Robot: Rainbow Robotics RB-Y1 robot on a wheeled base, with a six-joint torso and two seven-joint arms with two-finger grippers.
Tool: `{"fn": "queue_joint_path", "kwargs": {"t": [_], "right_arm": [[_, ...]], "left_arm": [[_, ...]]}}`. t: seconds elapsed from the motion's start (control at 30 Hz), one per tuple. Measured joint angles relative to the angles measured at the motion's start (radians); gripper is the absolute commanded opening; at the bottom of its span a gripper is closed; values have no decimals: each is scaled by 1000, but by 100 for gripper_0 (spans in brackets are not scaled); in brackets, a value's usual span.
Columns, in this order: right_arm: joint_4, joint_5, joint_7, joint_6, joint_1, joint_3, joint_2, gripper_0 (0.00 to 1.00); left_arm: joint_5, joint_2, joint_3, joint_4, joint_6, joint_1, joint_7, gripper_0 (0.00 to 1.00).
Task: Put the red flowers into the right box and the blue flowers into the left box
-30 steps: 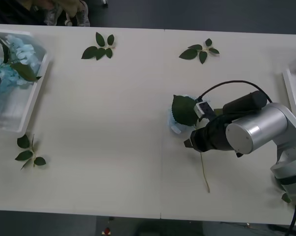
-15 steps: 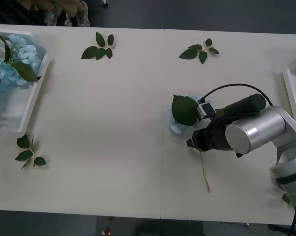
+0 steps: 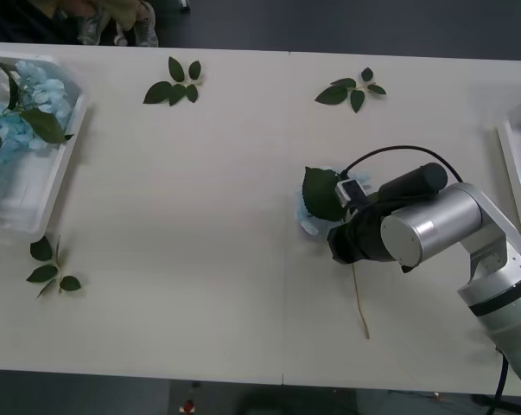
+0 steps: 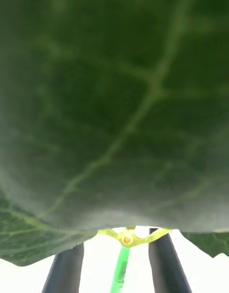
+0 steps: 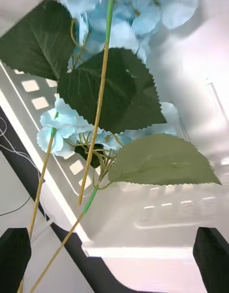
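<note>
One blue flower (image 3: 306, 220) lies on the table right of centre, a big green leaf (image 3: 323, 194) over its head and its stem (image 3: 359, 304) running toward the near edge. My right gripper (image 3: 336, 245) is low over it. In the right wrist view the black fingers (image 4: 64, 269) stand apart on either side of the stem (image 4: 123, 260), under the leaf (image 4: 114, 107). Other blue flowers (image 3: 34, 90) lie in the left box (image 3: 44, 186). My left gripper (image 5: 112, 262) hovers open above that box (image 5: 157, 212) and its flowers (image 5: 119, 30). The red flowers are out of view.
The right box (image 3: 512, 154) shows its rim at the right edge of the table. Loose leaf sprigs lie at the far left-centre (image 3: 175, 82), the far right-centre (image 3: 352, 89) and near the left box's front corner (image 3: 51, 268).
My right arm has shifted a little to the left, bringing the gripper closer over the flower's head. The flower and the left box have not moved.
</note>
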Motion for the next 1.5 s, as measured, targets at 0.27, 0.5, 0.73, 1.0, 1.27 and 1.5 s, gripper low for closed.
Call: {"fn": "queue_joint_path", "kwargs": {"t": [0.27, 0.5, 0.73, 1.0, 1.27, 1.5], "right_arm": [[0, 0, 0, 0, 0, 0, 0, 0], [-4, -1, 1, 0, 0, -43, 0, 0], [-103, -99, 21, -2, 31, -132, -25, 0], [-205, -414, 244, -3, 147, -367, -49, 0], [-223, -668, 427, -4, 220, -553, -49, 0], [-223, -803, 530, 2, 214, -611, -49, 0]], "left_arm": [[68, 0, 65, -207, 218, 0, 0, 100], [348, -2, 68, -216, 190, 0, 0, 100], [503, -18, -12, -216, -37, 4, 0, 100], [686, -18, -66, -304, -310, 190, 0, 100], [919, -70, -64, -371, -395, 396, 0, 100], [987, -174, -102, -371, -395, 403, 0, 100]]}}
